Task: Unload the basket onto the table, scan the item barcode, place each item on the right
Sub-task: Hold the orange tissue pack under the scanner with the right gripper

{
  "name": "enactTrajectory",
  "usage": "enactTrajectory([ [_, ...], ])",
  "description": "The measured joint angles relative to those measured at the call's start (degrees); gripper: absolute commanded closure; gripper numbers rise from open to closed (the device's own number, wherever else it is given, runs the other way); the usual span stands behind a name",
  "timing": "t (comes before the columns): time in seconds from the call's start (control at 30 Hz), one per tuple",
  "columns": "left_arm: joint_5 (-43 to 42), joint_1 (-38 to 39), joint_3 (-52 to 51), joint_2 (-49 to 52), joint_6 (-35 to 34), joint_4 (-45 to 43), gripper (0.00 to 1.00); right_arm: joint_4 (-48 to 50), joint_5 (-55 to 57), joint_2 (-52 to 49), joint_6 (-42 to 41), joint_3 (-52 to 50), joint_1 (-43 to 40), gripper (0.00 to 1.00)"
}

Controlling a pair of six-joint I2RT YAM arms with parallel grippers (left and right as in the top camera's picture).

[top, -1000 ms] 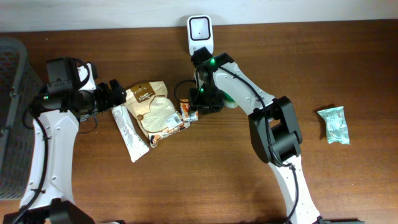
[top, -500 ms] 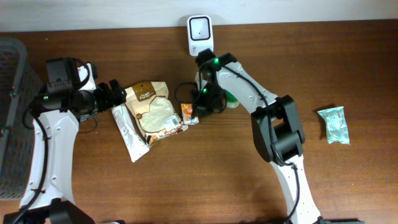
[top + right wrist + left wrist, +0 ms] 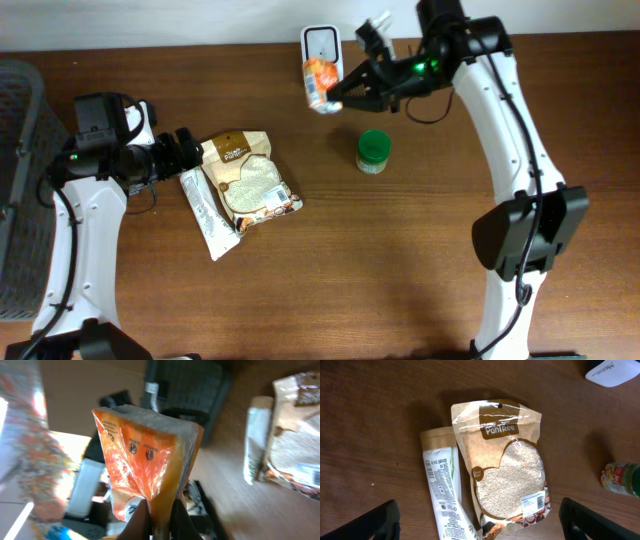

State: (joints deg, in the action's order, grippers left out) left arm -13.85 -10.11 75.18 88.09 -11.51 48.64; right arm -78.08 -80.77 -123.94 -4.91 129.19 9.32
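**Packet held up at the scanner**

Overhead: the right end effector is clenched on an orange packet and holds it off the worktop. The packet lies at 9 o'clock from the end effector. Its long axis runs roughly 12 to 6 o'clock, a little tilted. The white scanner stands at the packet's 12 o'clock, and the packet's top overlaps the scanner's lower part from this angle. Whether the two touch cannot be told from above. The right arm alone is at the scanner. The left end effector is well apart at 8 o'clock, released, beside a rice bag and a white sachet. A green jar stands at 5 o'clock from the packet.

Left wrist: the fingers stand wide apart with nothing between them. The rice bag and sachet lie side by side below, with a narrow gap between their long edges. The jar sits at 3 o'clock and a corner of the scanner at 1 o'clock. The packet is out of this view.

Right wrist: here too the grip shows. The fingers pinch the packet's crimped bottom edge, and the packet rises from them toward 12 o'clock. The face toward the camera carries small printed marks, but no barcode shows. The surroundings are blurred.

The coming move likely turns on whether the far face squares to the scanner window; a small wrist roll may be needed.
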Motion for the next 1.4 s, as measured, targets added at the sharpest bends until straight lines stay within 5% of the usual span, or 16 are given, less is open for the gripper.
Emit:
enactTrajectory([
  [0.4, 0.0, 0.0, 0.0, 0.0, 0.0, 0.0, 0.01, -4.3, -5.0, 0.0, 0.8, 0.0, -7.7, 0.96],
  [0.7, 0.0, 0.0, 0.0, 0.0, 0.0, 0.0, 0.01, -6.1, 31.8, 0.0, -0.8, 0.3, -0.4, 0.96],
  [0.87, 0.0, 0.0, 0.0, 0.0, 0.0, 0.0, 0.01, -5.2, 51.5, -0.3, -5.1, 12.5, 3.0, 0.96],
  [1.13, 0.0, 0.0, 0.0, 0.0, 0.0, 0.0, 0.01, 26.9, 100.0, -3.4, 6.8, 16.9, 17.4, 0.96],
  [1.4, 0.0, 0.0, 0.0, 0.0, 0.0, 0.0, 0.01, 44.3, 111.3, -17.7, 17.0, 16.8, 17.5, 0.96],
])
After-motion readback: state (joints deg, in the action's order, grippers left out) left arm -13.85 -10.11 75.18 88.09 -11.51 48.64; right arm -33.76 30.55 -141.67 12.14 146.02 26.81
